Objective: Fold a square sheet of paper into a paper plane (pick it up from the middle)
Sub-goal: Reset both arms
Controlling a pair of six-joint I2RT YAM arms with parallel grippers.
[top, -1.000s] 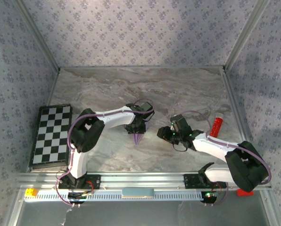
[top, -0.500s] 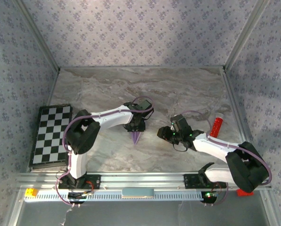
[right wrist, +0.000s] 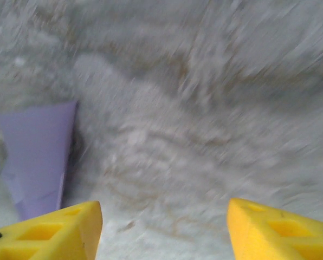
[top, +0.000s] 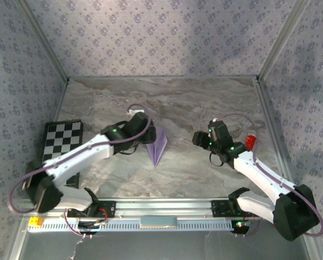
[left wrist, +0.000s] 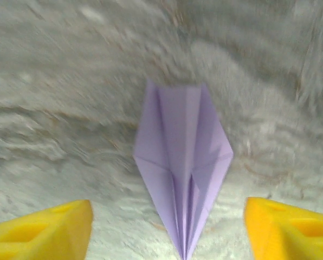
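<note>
The paper plane (left wrist: pixel 179 162) was thin matt paper, crisply creased; the table (top: pixel 205 103) looked like smooth, veined stone.

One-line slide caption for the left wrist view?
Folded lilac paper plane lying free on the marble table, in front of the open left gripper.

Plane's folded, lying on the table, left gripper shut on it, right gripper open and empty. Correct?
The left gripper is open, not shut on the paper plane: the left wrist view shows its jaws spread either side, clear of it. Plane folded, on the table, right gripper open and empty: correct.
</note>
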